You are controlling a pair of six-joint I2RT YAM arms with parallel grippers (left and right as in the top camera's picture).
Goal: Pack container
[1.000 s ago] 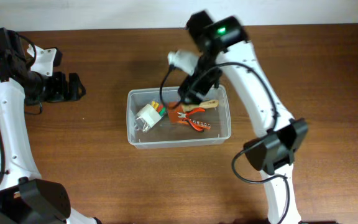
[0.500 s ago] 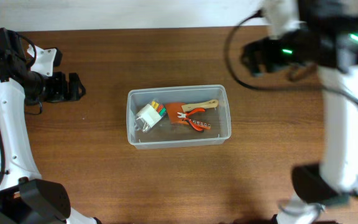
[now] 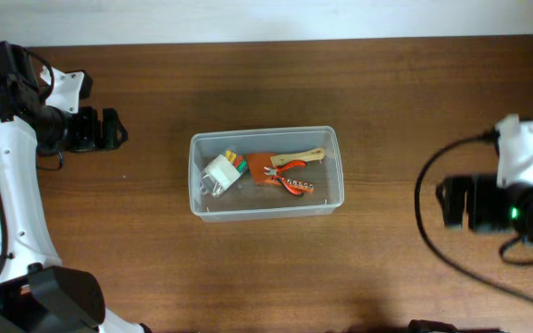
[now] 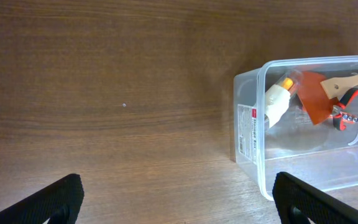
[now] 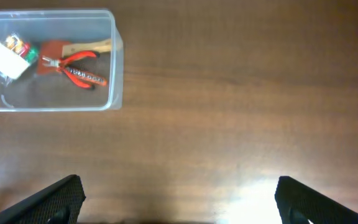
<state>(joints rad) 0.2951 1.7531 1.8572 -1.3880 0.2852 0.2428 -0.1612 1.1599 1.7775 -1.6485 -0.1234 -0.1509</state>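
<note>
The pliers [image 3: 291,177] and white block [image 3: 218,172] lie in the container [image 3: 266,215], so packing looks done, and the left gripper [image 3: 117,129] and right gripper [image 3: 446,204] hang open, empty.

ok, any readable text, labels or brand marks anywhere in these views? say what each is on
White sticker on the short end wall of the clear container, left wrist view: a small red mark and lines of print, all too small to read.
Orange-handled pliers inside it: no marking legible.
Nothing else that reads as text in any view.
</note>
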